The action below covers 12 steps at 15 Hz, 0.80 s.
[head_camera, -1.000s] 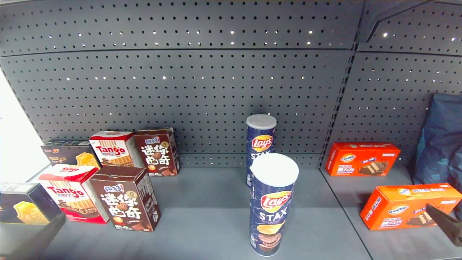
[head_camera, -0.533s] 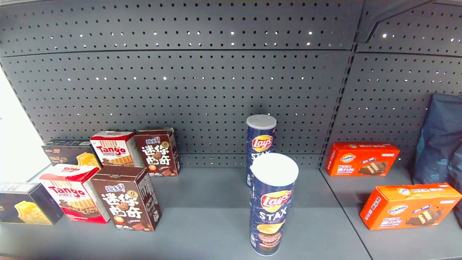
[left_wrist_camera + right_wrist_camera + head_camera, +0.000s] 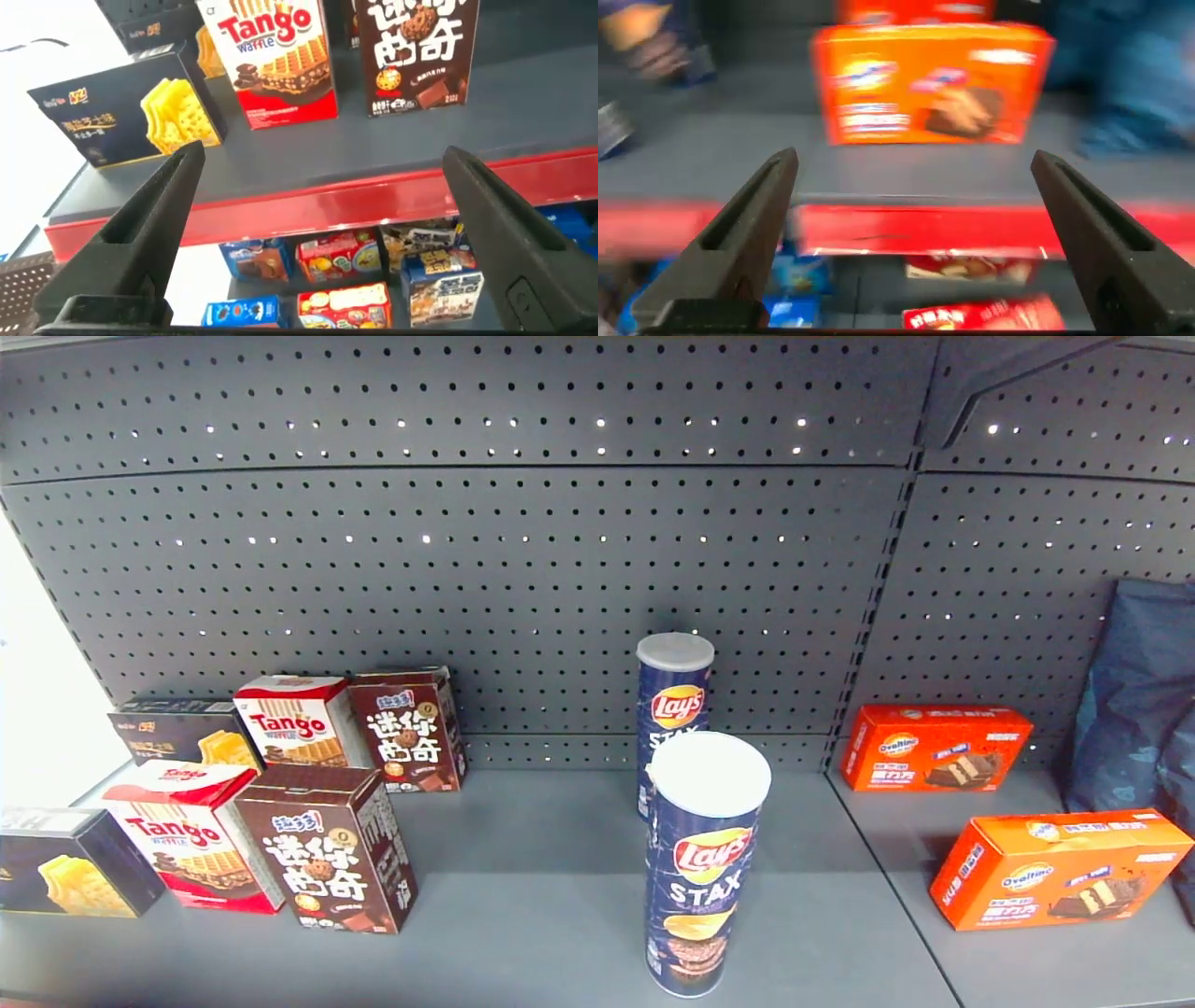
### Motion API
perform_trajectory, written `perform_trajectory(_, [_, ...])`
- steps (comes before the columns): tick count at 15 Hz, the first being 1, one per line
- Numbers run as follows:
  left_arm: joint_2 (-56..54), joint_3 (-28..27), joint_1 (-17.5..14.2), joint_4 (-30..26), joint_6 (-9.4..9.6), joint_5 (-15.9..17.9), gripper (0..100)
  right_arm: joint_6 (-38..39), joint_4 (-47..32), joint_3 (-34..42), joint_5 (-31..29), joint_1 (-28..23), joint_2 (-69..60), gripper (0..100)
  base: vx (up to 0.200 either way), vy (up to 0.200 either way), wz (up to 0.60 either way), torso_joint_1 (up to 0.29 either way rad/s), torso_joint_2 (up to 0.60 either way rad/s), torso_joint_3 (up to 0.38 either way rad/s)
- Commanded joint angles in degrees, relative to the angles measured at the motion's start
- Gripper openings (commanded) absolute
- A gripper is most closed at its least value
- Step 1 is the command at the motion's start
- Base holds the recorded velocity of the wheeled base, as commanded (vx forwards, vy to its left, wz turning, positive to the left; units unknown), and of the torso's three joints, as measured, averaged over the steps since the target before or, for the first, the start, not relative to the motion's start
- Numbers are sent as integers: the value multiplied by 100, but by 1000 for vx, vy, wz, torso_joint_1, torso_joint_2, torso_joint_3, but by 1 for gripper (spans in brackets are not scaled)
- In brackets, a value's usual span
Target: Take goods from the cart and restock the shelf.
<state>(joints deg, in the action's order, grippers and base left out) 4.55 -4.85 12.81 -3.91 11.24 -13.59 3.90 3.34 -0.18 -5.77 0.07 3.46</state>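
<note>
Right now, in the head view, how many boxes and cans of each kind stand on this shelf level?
black-and-yellow boxes: 2
red-and-white wafer boxes: 2
brown cookie boxes: 2
orange boxes: 2
chip cans: 2
Total: 10

One blue chip can (image 3: 707,859) stands upright before a second can (image 3: 674,705) on the shelf (image 3: 523,915).

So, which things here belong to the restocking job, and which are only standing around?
Job: shelf, front chip can, front orange box, left tool and right tool, both open and empty.
Only there: pegboard wall, blue bag, lower-shelf packs.
</note>
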Motion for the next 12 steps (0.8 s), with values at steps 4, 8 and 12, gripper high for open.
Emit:
perform_trajectory(4, [11,160,2,31,10,15,100,-601,-378,1,840,19,-320,100,0,0,0,0,0,0])
perform_trajectory(8, [11,160,2,31,10,-3,100,-425,-334,9,796,10,-346,100,0,0,0,0,0,0])
perform_trajectory(12, [11,160,2,31,10,23,100,-416,-334,9,796,10,-346,100,0,0,0,0,0,0])
